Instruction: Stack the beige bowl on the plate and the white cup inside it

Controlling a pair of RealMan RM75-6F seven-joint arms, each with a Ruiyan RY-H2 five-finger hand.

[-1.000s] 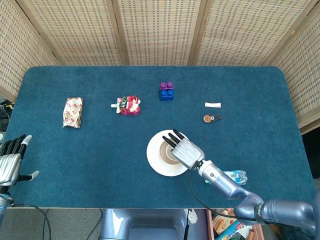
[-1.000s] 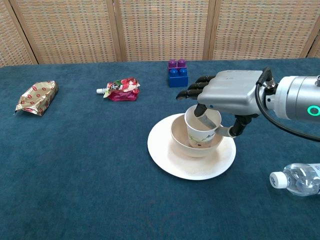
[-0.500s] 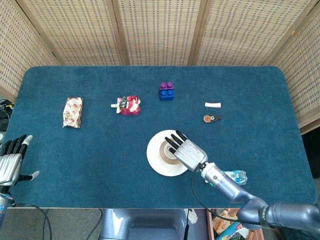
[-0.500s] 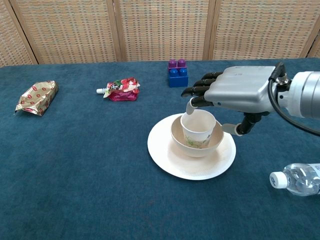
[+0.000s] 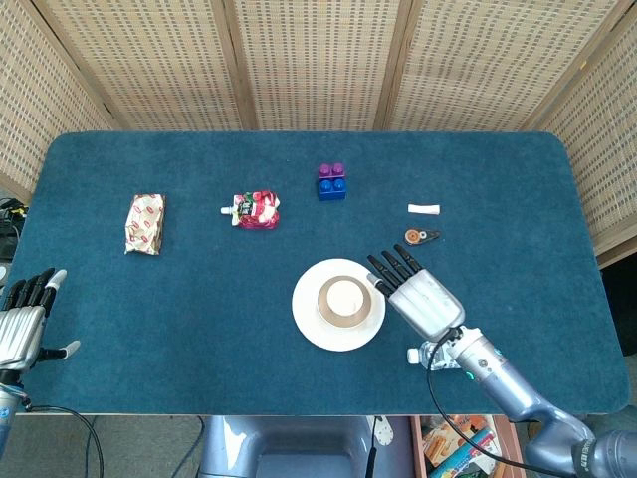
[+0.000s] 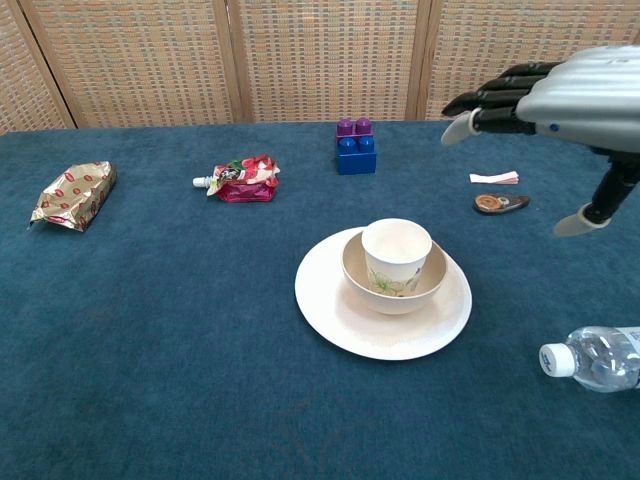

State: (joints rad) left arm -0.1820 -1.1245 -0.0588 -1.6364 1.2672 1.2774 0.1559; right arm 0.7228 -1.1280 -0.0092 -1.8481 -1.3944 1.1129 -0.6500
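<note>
- Cup (image 6: 396, 255) upright inside bowl (image 6: 394, 283), bowl centred on plate (image 6: 340, 320) (stack looks complete).
- Right hand (image 6: 560, 95) at plate's 3 o'clock, fingers spread, holding nothing.
- Best drawn clear without brushing the cup.
- Left hand (image 5: 22, 319) at table's 8 o'clock edge, spread, empty.

Silver-shelled right hand (image 6: 560, 95) with black fingers (image 6: 500, 95), grey arm

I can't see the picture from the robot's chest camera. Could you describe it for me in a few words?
A white cup stands inside a beige bowl on a plate on a blue table, while the robot's open right hand hovers above and to the right, holding nothing. Behind lie toy blocks, a red pouch and a gold packet; a water bottle lies lower right.
</note>
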